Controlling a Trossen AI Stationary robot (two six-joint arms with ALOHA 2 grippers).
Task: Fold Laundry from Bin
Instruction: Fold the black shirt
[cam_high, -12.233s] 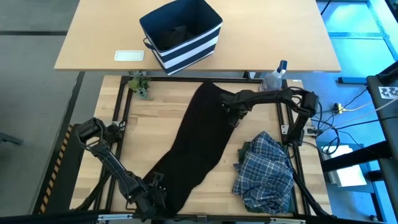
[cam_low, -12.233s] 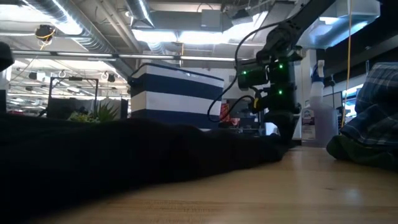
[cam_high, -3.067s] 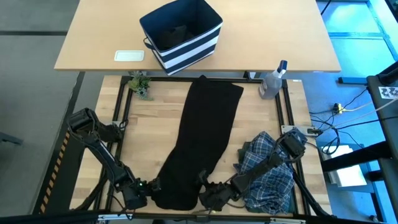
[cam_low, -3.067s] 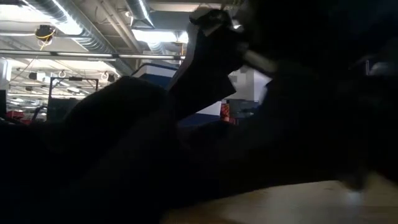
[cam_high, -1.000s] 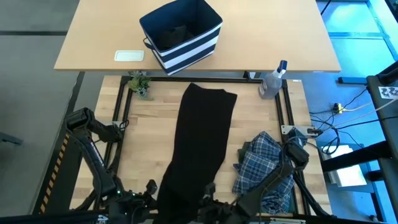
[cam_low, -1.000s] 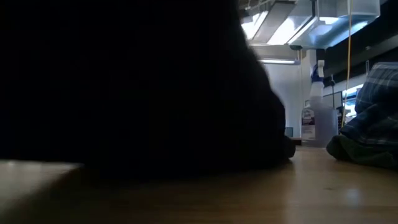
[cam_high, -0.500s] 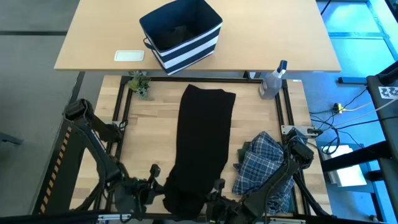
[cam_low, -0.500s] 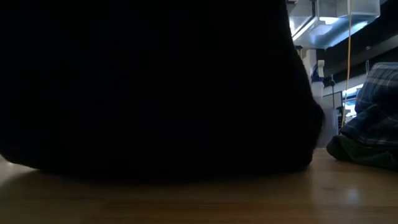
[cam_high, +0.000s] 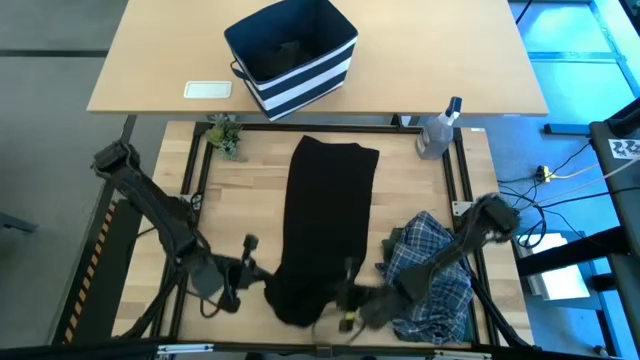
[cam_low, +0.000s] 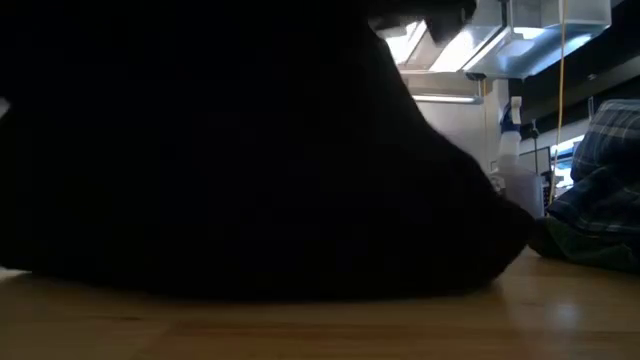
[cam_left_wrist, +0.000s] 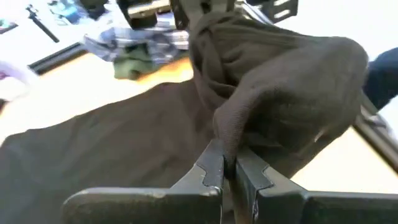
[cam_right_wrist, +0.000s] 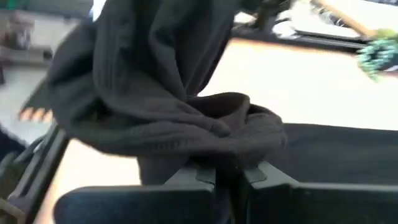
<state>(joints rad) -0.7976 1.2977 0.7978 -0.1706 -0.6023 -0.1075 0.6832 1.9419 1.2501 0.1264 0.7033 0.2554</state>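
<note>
The black garment (cam_high: 325, 210) lies lengthwise down the middle of the table, its far end flat on the wood. Its near end (cam_high: 300, 295) is bunched and raised between my two grippers, and it fills most of the low view (cam_low: 250, 150). My left gripper (cam_high: 258, 275) is shut on the near left corner and my right gripper (cam_high: 342, 293) on the near right corner. The plaid shirt (cam_high: 432, 275) lies crumpled at the near right on a dark olive-green garment (cam_high: 398, 240). The striped bin (cam_high: 292, 55) stands on the far table. My left gripper pinches a gathered fold (cam_left_wrist: 229, 138) of the garment's near left corner between its two fingers (cam_left_wrist: 211, 171). It comes from the table's left, slanting down. The cloth rises in a bunch beyond the fingertips, clear of the table there. My right gripper pinches a bunched fold (cam_right_wrist: 231, 152) at the garment's near right corner between its two fingers (cam_right_wrist: 200, 177). It reaches in from the table's right, slanting down. The cloth stands up in thick folds past the fingertips.
A clear spray bottle (cam_high: 440, 125) stands at the far right corner of the work surface, and a small plant (cam_high: 225, 135) at the far left. A white flat thing (cam_high: 208, 89) lies beside the bin. Bare wood shows left of the garment.
Both grippers, still shut, have lifted the garment's near end at the table's near edge. The near end is now lifted and bunched; the far end has stayed put.
</note>
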